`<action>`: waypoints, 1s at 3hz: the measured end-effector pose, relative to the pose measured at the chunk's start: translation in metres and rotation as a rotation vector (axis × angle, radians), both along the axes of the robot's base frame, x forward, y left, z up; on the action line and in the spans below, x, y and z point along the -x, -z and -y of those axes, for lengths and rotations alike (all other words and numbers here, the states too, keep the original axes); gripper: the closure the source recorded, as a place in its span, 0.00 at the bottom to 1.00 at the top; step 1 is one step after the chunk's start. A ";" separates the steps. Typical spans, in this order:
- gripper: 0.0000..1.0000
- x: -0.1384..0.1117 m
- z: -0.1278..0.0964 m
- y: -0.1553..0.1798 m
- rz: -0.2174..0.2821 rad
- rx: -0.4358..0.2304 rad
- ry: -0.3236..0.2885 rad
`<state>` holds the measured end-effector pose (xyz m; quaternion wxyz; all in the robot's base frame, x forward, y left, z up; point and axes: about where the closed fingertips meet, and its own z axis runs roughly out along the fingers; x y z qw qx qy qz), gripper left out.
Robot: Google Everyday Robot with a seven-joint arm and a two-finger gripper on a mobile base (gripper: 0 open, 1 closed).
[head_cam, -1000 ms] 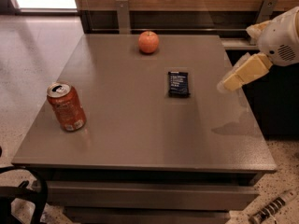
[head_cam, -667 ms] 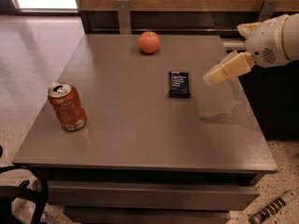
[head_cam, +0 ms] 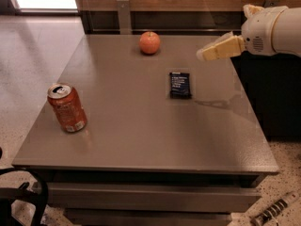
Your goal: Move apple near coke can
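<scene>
The red-orange apple [head_cam: 149, 42] sits at the far middle of the grey table [head_cam: 141, 140]. The orange-red coke can [head_cam: 67, 108] stands upright near the table's left front, far from the apple. My gripper [head_cam: 203, 54] reaches in from the right above the table's far right part, to the right of the apple and clear of it. It holds nothing that I can see.
A flat dark blue snack packet [head_cam: 180, 84] lies on the table between the apple and the front right, just below the gripper. A wooden wall with a metal post [head_cam: 124, 14] runs behind the table. The floor lies to the left.
The gripper has moved left and slightly up, from over the table's right edge toward the apple. The apple, can and packet have not moved.
</scene>
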<state>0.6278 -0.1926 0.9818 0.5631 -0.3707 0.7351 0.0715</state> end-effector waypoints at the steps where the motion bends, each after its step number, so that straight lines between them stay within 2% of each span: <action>1: 0.00 -0.002 -0.001 0.000 0.000 -0.002 -0.003; 2: 0.00 -0.020 -0.007 -0.003 0.004 -0.026 -0.028; 3: 0.00 -0.067 -0.035 0.001 0.011 -0.095 -0.109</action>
